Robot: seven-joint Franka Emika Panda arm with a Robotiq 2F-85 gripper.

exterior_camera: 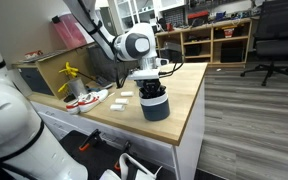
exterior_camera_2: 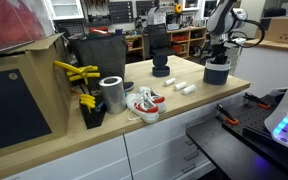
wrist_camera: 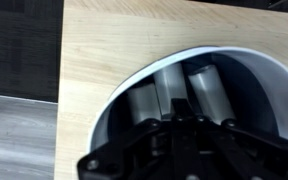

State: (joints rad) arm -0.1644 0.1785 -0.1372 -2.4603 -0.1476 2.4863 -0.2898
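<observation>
One arm (exterior_camera: 134, 45) points down, closed hand (wrist_camera: 174, 97) inside the cup (exterior_camera: 156, 108).

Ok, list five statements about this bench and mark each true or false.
1. The claw reaches down into the dark cup. True.
2. The cup stands on the floor. False: it stands on the wooden countertop.
3. Inside the cup lie pale cylinders. True.
4. The claw is spread wide open. False: it is shut.
5. The metal can stands right against the cup. False: it stands far along the countertop, beside yellow tools.
</observation>
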